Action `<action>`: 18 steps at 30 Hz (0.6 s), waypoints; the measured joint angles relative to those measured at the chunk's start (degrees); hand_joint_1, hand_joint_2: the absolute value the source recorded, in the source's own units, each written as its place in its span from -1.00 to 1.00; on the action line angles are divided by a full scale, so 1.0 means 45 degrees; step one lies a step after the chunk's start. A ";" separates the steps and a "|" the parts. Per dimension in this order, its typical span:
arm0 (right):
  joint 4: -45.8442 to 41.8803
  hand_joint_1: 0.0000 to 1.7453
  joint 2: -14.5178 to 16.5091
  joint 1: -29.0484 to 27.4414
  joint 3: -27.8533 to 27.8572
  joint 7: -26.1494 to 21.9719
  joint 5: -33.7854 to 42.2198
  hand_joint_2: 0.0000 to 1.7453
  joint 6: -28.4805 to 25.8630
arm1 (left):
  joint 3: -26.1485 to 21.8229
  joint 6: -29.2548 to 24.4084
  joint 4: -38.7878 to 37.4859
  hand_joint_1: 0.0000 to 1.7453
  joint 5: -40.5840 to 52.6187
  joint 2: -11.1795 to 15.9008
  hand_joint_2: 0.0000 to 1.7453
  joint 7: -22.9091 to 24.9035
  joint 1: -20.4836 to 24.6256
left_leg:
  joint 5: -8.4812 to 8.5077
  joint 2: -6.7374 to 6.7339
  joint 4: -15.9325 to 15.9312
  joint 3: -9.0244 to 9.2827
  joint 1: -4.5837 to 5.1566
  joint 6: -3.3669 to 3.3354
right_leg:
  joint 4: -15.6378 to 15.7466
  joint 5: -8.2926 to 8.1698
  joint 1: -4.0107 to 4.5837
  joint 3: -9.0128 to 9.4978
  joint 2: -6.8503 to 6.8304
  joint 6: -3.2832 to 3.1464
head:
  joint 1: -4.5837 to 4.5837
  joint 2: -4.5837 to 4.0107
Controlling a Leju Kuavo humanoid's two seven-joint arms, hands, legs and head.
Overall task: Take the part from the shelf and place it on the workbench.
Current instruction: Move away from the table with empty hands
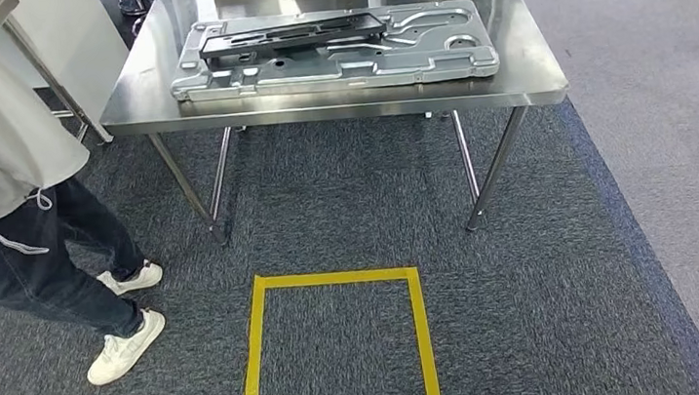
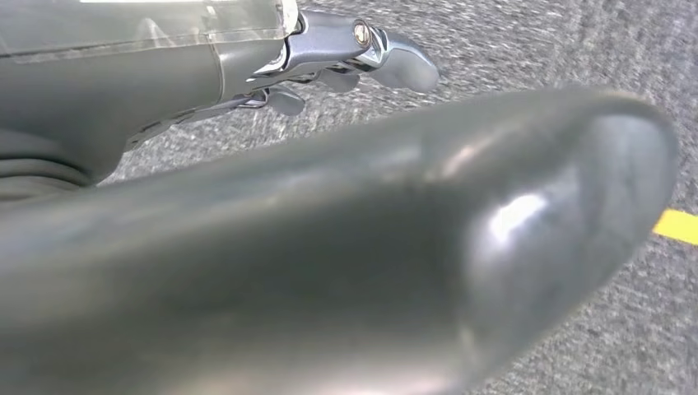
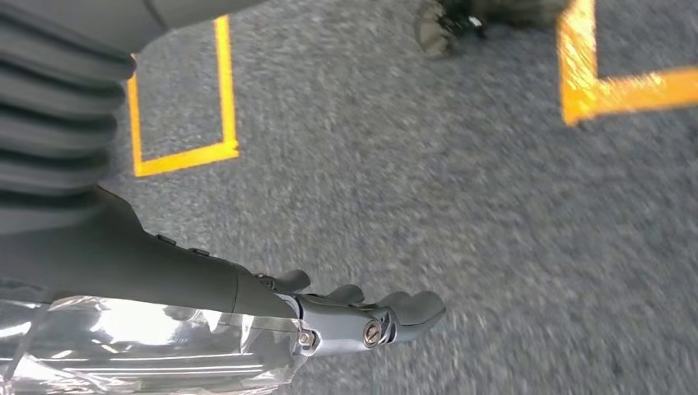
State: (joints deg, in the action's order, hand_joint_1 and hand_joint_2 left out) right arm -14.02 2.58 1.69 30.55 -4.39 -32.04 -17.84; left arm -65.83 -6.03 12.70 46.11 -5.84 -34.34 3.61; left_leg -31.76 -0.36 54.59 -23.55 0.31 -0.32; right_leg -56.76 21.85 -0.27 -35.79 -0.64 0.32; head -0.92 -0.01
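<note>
Two metal parts lie stacked on the steel worktop in the upper middle of the head view: a large grey part flat on the surface, and a dark narrower piece resting on its rear left portion. A person in a grey top, dark trousers and white shoes stands at the left edge of the frame, beside the worktop. Yellow tape marks a rectangle on the grey carpet at lower centre. In the left wrist view the left hand hangs over the carpet with nothing in it, fingers loosely extended. The right hand in the right wrist view likewise holds nothing, fingers slightly bent above the carpet.
</note>
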 joint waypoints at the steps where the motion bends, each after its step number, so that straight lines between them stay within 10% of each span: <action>1: 0.0058 -1.00 0.0005 -0.0003 -0.0037 0.0079 -0.0028 1.00 0.0101 | 0.0000 0.0004 0.0000 -1.00 0.0022 0.0000 -1.00 0.0017 -0.0003 | 0.0044 -0.0010 -0.0108 -0.0041 0.0004 -0.0065 | 0.0046 -0.0111 -0.0007 -0.0023 -0.0010 0.0081 | 0.0000 -0.0001; 3: 0.0176 -1.00 0.0007 -0.0009 -0.0080 0.0192 -0.0017 1.00 0.0388 | -0.0001 0.0006 0.0000 -1.00 0.0066 -0.0010 -1.00 0.0137 -0.0015 | 0.0296 -0.0053 -0.0165 -0.0234 -0.0027 -0.0245 | -0.0119 0.0118 -0.0053 -0.0164 0.0025 0.0211 | -0.0007 0.0000; 6: 0.0307 -1.00 0.0011 -0.0016 -0.0086 0.0351 0.0126 1.00 0.1170 | -0.0001 -0.0042 0.0000 -1.00 0.0134 -0.0010 -1.00 0.0723 -0.0002 | 0.0706 -0.0089 -0.0193 -0.0681 -0.0054 -0.0412 | -0.2071 0.1892 -0.0112 -0.0827 0.0078 0.0393 | 0.0097 0.0000; 7: 0.0335 -1.00 0.0013 -0.0010 -0.0086 0.0426 0.0187 1.00 0.1453 | -0.0001 -0.0081 -0.0001 -1.00 0.0153 -0.0007 -0.50 0.0990 -0.0002 | 0.0823 -0.0099 -0.0179 -0.0842 -0.0048 -0.0414 | -0.2950 0.2334 -0.0120 -0.1059 0.0080 0.0443 | 0.0108 0.0000; 10: 0.0415 -1.00 0.0026 -0.0008 -0.0086 0.0776 0.0304 -0.50 0.2211 | -0.0001 -0.0147 -0.0005 -1.00 0.0271 -0.0005 1.00 0.1596 0.0002 | 0.1094 -0.0130 -0.0059 -0.1307 -0.0043 -0.0368 | -0.3678 0.2048 -0.0140 -0.0774 0.0079 0.0499 | 0.0109 0.0000; 11: 0.0435 -1.00 0.0032 -0.0005 -0.0085 0.0894 0.0313 -1.00 0.2384 | -0.0001 -0.0141 -0.0005 -1.00 0.0302 -0.0005 1.00 0.1683 0.0006 | 0.1150 -0.0134 0.0018 -0.1450 -0.0048 -0.0336 | -0.3001 0.1696 -0.0145 -0.0214 0.0077 0.0483 | 0.0110 -0.0001; 12: 0.0448 -1.00 0.0039 0.0012 -0.0084 0.0993 0.0319 -1.00 0.2524 | -0.0001 -0.0132 -0.0004 -1.00 0.0327 -0.0005 1.00 0.1736 0.0017 | 0.1189 -0.0133 0.0114 -0.1568 -0.0050 -0.0296 | -0.2026 0.1515 -0.0145 0.0496 0.0074 0.0445 | 0.0109 0.0000; 14: 0.0460 -1.00 0.0057 0.0061 -0.0077 0.1165 0.0320 0.00 0.2763 | -0.0001 -0.0116 -0.0002 -1.00 0.0372 -0.0001 1.00 0.1790 0.0052 | 0.1247 -0.0137 0.0316 -0.1777 -0.0017 -0.0174 | -0.0300 0.1551 -0.0101 0.1615 0.0081 0.0304 | 0.0100 -0.0001; 16: 0.0486 -1.00 0.0075 0.0078 -0.0069 0.1278 0.0320 1.00 0.2936 | -0.0001 -0.0107 -0.0002 -1.00 0.0396 0.0010 1.00 0.1806 0.0088 | 0.1319 -0.0142 0.0412 -0.1871 0.0012 -0.0029 | 0.0229 0.1720 -0.0047 0.1859 0.0095 0.0118 | 0.0094 -0.0001; 18: 0.0527 -1.00 0.0114 0.0070 -0.0063 0.1352 0.0322 1.00 0.3112 | -0.0001 -0.0068 -0.0002 -1.00 0.0400 0.0047 1.00 0.1814 0.0101 | 0.1273 -0.0116 0.0518 -0.1932 -0.0004 0.0107 | 0.0284 0.1650 -0.0077 0.1812 0.0080 -0.0096 | 0.0090 0.0000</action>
State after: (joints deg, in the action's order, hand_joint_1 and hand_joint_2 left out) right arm -11.65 3.09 2.01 30.27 1.69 -30.59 -3.84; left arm -65.83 -6.34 12.69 47.90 -5.62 -26.18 4.07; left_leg -26.03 -0.89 56.92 -32.24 0.30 0.16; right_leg -55.49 29.27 -0.62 -27.64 -0.28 -0.12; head -0.51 -0.01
